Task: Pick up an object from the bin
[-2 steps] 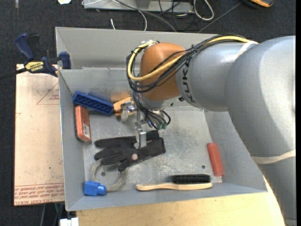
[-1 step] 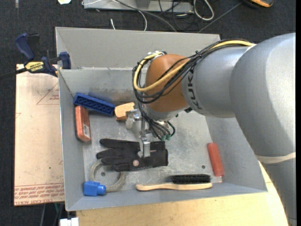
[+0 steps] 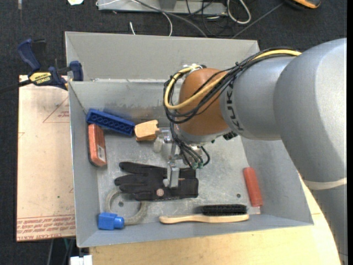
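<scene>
My gripper (image 3: 174,180) hangs under the orange wrist cover and reaches down onto the cuff end of a black glove (image 3: 138,181). The glove lies flat in the middle of the bin with its fingers pointing left. A tan wooden block (image 3: 146,130) lies just up and left of the gripper. In front of the glove, along the bin's near wall, lies a wooden brush with black bristles (image 3: 209,214). Nothing shows lifted off the floor.
A blue plastic bar (image 3: 110,121) and a red-brown bar (image 3: 97,144) lie at the left. A red cylinder (image 3: 252,185) lies at the right. A clear ring (image 3: 126,207) and a small blue piece (image 3: 110,221) sit in the front left corner.
</scene>
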Available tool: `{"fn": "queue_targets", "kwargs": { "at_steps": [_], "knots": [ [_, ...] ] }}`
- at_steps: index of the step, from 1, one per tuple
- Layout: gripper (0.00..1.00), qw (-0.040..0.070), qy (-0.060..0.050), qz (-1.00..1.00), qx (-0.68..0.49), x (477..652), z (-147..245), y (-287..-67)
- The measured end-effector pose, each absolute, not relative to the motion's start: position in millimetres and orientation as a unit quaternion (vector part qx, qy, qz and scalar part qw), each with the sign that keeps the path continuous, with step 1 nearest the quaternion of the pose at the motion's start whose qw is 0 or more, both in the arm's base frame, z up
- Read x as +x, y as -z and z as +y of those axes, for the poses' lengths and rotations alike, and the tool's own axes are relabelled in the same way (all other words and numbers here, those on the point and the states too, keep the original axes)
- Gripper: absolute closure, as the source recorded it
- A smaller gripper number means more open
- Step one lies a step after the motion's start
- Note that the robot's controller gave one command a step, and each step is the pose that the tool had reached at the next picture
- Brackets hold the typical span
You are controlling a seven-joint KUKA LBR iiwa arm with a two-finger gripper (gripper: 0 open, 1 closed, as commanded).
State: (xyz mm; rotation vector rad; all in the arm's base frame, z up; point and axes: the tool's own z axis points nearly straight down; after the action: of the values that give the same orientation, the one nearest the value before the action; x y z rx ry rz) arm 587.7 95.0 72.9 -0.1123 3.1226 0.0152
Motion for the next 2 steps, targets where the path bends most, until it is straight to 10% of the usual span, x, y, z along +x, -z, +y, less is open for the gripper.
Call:
{"fn": "queue_targets", "kwargs": {
  "at_steps": [2],
  "knots": [
    [0.00,0.011,-0.005,0.992,-0.123,576.6,74.6,-72.3]
  ]
}}
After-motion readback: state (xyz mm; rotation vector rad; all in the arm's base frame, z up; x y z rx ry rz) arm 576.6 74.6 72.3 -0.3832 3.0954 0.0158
